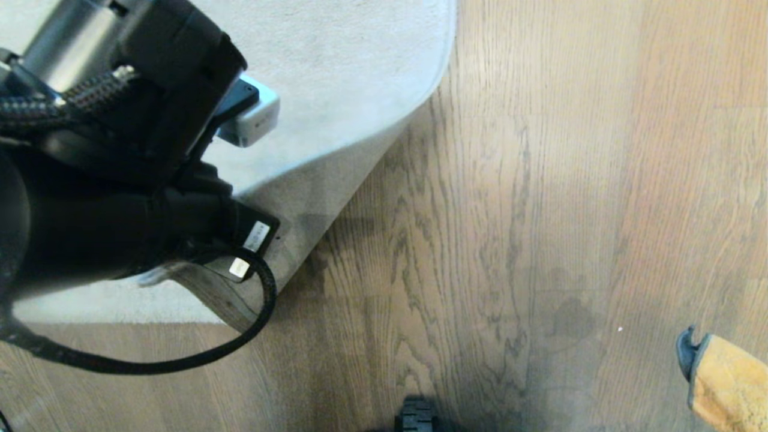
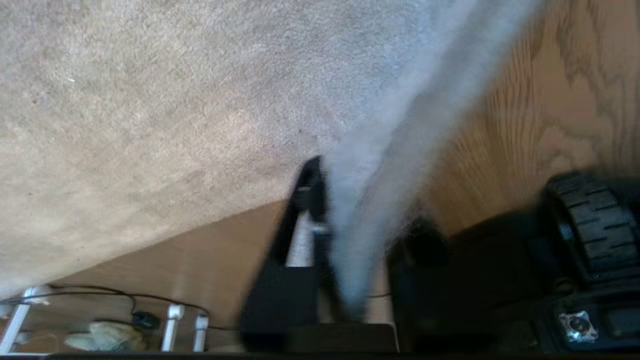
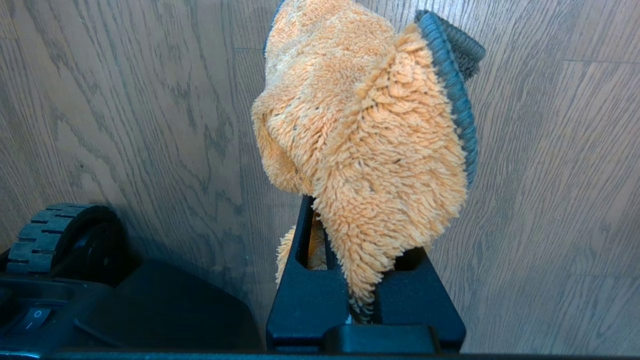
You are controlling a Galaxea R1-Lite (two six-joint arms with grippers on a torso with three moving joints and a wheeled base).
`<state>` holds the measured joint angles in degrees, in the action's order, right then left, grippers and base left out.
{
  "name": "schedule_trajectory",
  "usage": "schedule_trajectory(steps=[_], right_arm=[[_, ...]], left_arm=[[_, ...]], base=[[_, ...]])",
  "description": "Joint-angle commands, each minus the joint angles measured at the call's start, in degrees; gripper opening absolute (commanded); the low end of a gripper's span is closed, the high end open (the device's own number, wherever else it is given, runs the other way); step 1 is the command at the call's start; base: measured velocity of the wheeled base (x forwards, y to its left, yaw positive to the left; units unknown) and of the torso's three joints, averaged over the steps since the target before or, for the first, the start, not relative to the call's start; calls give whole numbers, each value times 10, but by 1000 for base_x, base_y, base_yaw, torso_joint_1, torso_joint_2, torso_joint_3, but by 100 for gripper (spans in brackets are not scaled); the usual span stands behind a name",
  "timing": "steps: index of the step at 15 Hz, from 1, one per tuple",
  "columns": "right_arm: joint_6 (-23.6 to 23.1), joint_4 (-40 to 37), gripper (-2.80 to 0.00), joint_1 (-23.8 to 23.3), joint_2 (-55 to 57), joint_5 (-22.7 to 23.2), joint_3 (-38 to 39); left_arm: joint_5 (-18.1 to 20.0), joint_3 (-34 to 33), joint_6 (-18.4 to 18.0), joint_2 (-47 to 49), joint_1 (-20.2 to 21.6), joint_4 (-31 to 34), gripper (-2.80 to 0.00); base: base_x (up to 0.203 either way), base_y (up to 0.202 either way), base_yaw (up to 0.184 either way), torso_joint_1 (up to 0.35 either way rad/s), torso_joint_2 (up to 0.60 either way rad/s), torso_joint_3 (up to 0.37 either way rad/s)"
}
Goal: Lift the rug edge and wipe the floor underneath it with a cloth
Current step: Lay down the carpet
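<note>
Left claw (image 2: 350, 260): lower centre in its wrist view, fingers around the rug edge (image 2: 400, 150), grip uncertain.
Right claw (image 3: 365, 280): clamped on orange cloth (image 3: 365, 140).
Next: probably let go of the rug edge.

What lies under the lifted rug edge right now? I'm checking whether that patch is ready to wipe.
Under the raised rug edge, bare wood-grain floor shows in shadow. The part below the left gripper and arm is covered.

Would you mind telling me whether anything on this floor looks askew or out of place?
Yes: the rug edge is lifted off the floor and curled back near the left tool, showing its underside; it does not lie flat.
</note>
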<state>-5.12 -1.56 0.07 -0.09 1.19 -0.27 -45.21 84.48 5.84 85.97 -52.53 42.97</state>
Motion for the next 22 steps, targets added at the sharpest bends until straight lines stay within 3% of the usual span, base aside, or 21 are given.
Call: schedule_trajectory(steps=[1,7,10,17,22], right_arm=[[-1,0,-280,0,1,0,0],[-1,0,-280,0,1,0,0],[-1,0,-280,0,1,0,0],[-1,0,-280,0,1,0,0],[-1,0,-280,0,1,0,0]], left_arm=[[-3,-1,0,3,-3,4,0],[0,-23,2,-10,-7,3,0],[22,-20,38,-14,-22,2,0],[44,-25,51,-19,-30,-97,0],[45,-29,73,-23,-39,-112,0]], base=[[0,0,0,0,0,0],[0,0,0,0,0,0],[0,0,0,0,0,0],[0,0,0,0,0,0],[0,0,0,0,0,0]])
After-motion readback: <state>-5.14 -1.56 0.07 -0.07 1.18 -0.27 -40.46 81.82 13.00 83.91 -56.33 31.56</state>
